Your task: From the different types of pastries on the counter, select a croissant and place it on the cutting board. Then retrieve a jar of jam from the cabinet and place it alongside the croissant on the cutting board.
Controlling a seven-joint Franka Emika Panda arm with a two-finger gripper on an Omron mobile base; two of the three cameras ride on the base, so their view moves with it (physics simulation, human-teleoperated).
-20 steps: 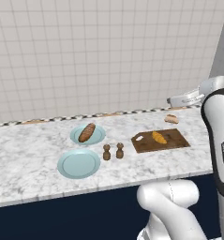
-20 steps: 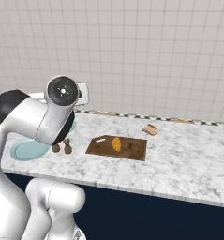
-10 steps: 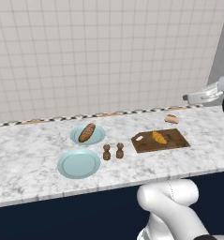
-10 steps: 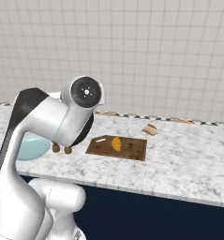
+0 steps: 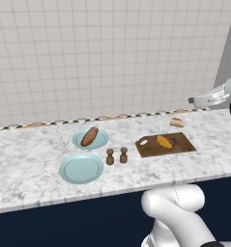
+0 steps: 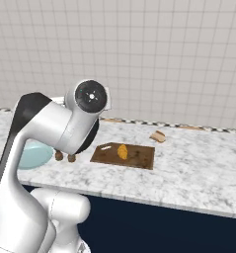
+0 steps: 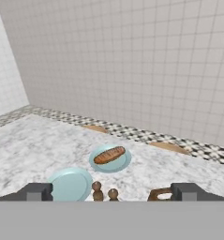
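Arm swung further right, fingers spread and empty, golden-orange curved croissant seemingly flat on dark cutting board

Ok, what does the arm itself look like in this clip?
A glossy white arm of rounded segments with black joint bands and a round dark cap with small dots at one joint. The end effector has two small dark grey, blocky finger tips. No cables visible.

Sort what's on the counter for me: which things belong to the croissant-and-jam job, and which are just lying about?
Job: croissant, lying on the cutting board; the counter beneath; the open gripper, holding nothing.

Lying about: brown loaf on the far blue plate; bare near blue plate; two wooden shakers; pale bun behind the board.
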